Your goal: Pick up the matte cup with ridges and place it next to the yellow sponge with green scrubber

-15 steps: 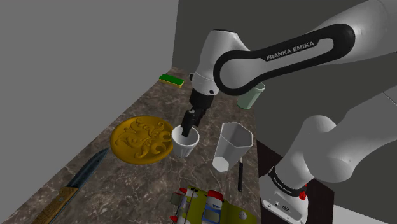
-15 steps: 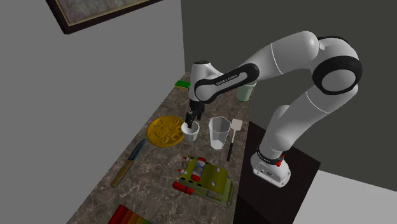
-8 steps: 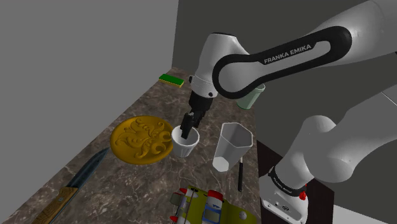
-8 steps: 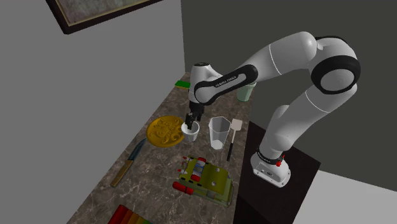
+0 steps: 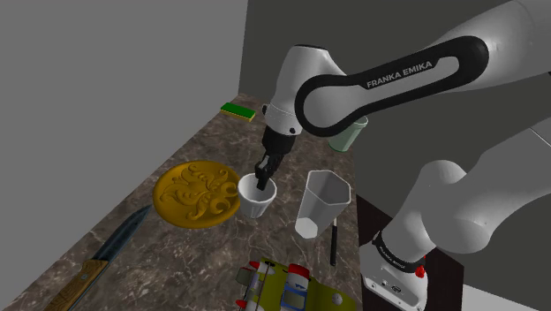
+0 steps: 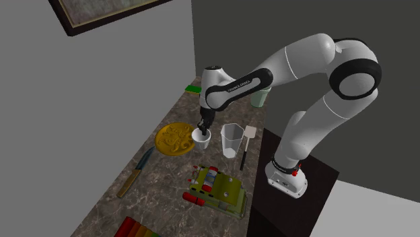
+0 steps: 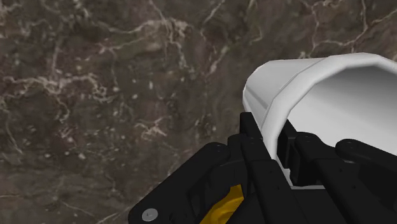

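Plainly, counting across the shoulder view from its left, there is one knife with a wooden handle and dark blade (image 5: 110, 252) lying flat. Next comes one round gold plate with raised scrollwork (image 5: 196, 193). One flat green-topped sponge with a yellow edge (image 5: 237, 110) lies far back by the wall corner. One plain white tapering cup (image 5: 254, 201) stands upright just beside the plate and well apart from the sponge. One yellow-green tray carrying small items (image 5: 287, 287) sits at the near edge, followed by one tall clear tumbler (image 5: 322, 203) with one black-handled spatula (image 5: 335, 243) beside it. One pale green cup (image 5: 351, 134) stands partly behind the arm, making three drinking vessels in all. The black two-finger tool (image 5: 263, 179) comes down on the white cup's rim. The wrist view shows it clamped on the cup's wall, one finger outside and one inside. Everything rests on a dark brown marble table (image 5: 177, 256) with pale veins. A light grey wall runs along one side and a darker grey wall closes the end. In the second exterior view, one dark-framed picture (image 6: 101, 13) hangs on the light wall.
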Motion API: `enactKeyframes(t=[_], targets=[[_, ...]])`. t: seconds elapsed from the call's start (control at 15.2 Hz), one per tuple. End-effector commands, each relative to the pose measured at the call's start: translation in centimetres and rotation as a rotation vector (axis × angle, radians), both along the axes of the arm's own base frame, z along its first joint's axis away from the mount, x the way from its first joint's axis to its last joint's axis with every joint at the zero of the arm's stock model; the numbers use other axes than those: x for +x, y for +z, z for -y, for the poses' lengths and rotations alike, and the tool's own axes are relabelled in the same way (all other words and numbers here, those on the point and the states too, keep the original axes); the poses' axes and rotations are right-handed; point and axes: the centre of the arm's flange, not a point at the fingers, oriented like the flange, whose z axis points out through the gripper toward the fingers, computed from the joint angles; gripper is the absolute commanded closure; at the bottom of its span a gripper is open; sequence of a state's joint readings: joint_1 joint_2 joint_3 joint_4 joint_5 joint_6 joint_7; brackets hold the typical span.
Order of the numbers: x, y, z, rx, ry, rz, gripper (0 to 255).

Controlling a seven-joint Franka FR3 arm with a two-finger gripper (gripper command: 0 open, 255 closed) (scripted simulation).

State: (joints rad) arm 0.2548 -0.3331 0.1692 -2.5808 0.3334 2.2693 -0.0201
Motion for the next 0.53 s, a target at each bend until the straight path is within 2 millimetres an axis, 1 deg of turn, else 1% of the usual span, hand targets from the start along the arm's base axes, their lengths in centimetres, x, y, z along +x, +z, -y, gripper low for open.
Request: enactKeyframes(t=[0.0,0.13,0.46], targets=[[0.0,-0.1,0.0,-0.001,0.001,-0.002,255],[0.0,-0.1,0.0,-0.001,0.001,-0.002,255],[0.0,2.5,0.0,-0.001,0.001,-0.002,255]])
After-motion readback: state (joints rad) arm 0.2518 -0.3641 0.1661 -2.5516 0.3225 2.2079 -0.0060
